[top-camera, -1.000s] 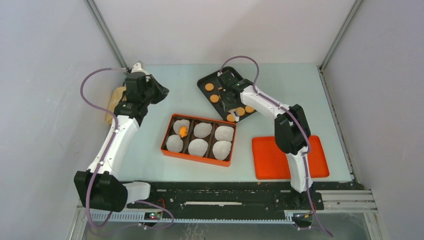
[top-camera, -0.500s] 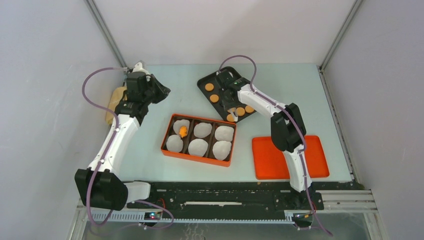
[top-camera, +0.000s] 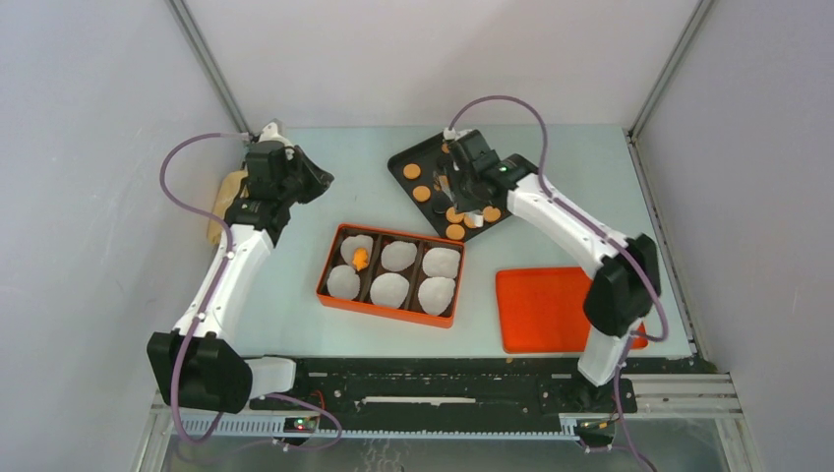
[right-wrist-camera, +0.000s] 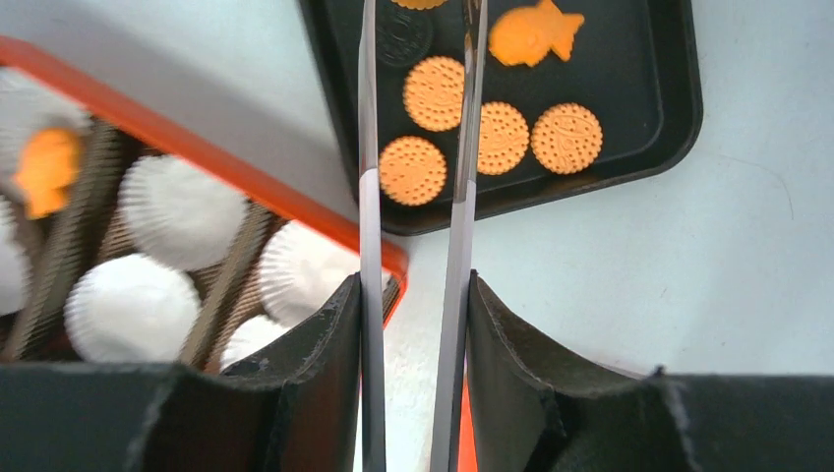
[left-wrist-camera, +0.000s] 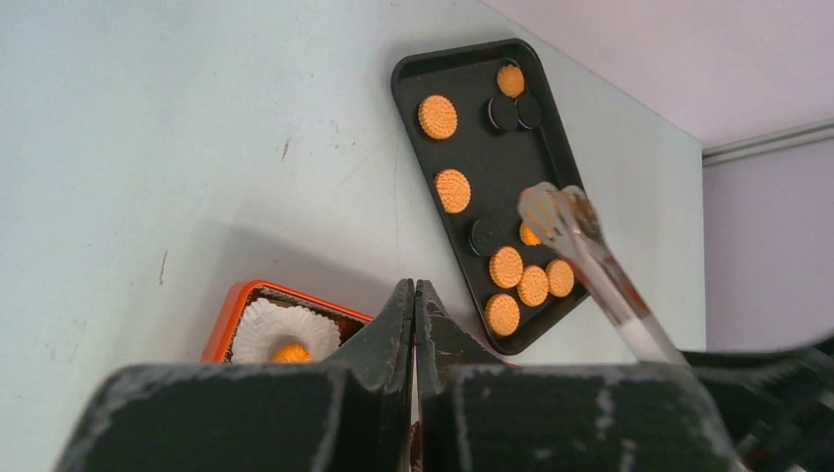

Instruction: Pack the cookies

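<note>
At the far middle of the table, top view: black tray carrying the loose cookies, mostly round and orange.
Box, top view: orange box near the table's middle, its far right corner just beside the tray; six compartments, each with one of the white paper liners.
Packed, top view: one fish cookie in the far-left compartment.
Lid, top view: orange lid flat at the near right, apart from the box.
Arms, top view: left gripper by the far left edge, well apart from the tray; right gripper over the tray.
Left gripper, left wrist view: fingers pressed together, nothing between them.
Tongs, left wrist view: metal tongs reaching over the tray's middle; tips blurred, so I cannot tell whether they hold anything.
Dark cookies, left wrist view: three dark cookies among the orange ones.
Right gripper, right wrist view: pinching the tongs by both blades, which stand slightly apart above the tray's near end; tips out of frame.
Progress, judged: early; one compartment of six filled, five liners bare, about a dozen cookies left on the tray, lid not yet on.
</note>
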`<state>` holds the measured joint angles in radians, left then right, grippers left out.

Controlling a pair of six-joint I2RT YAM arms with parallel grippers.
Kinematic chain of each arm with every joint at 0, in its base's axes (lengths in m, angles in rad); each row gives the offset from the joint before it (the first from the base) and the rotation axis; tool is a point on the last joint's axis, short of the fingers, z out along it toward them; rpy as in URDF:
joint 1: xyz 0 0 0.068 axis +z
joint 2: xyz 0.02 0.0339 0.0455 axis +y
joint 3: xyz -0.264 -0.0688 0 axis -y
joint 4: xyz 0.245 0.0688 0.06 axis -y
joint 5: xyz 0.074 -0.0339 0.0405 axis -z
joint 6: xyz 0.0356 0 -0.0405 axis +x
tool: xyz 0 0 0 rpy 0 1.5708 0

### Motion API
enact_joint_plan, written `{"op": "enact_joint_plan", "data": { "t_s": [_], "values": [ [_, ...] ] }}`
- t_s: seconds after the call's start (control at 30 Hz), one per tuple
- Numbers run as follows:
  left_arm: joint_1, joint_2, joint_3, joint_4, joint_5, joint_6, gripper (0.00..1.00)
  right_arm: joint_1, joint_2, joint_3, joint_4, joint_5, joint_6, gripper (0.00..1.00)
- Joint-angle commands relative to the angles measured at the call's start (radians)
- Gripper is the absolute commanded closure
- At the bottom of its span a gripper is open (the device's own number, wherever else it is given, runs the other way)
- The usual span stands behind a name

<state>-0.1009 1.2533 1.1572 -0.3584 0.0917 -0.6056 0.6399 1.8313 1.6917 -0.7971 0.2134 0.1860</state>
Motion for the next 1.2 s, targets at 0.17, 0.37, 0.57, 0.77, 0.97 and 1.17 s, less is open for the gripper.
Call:
{"op": "enact_joint_plan", "data": {
  "t_s": [0.17,0.37,0.57,0.77,0.97,1.17],
  "values": [
    [0.045,0.015,0.044,0.011,0.027,-0.022,0.96,0.123,-0.230,-0.101,0.019,-0.080,-0.020,0.76],
    [0.130,0.006,0.089,-0.021,0.002,-0.039,0.96,0.288,-0.283,-0.121,0.019,-0.198,-0.031,0.77],
    [0.180,-0.025,0.084,-0.032,0.022,-0.054,0.95,0.401,-0.246,-0.109,0.030,-0.281,-0.024,0.76],
    [0.181,-0.043,0.056,-0.030,0.031,-0.056,0.95,0.457,-0.171,-0.075,0.037,-0.309,-0.029,0.76],
    [0.180,-0.045,0.054,-0.028,0.036,-0.050,0.95,0.465,-0.101,-0.061,0.084,-0.305,-0.037,0.76],
    [0.181,-0.049,0.052,-0.029,0.034,-0.041,0.95,0.465,-0.035,-0.004,0.089,-0.284,-0.043,0.76]
  ]
}}
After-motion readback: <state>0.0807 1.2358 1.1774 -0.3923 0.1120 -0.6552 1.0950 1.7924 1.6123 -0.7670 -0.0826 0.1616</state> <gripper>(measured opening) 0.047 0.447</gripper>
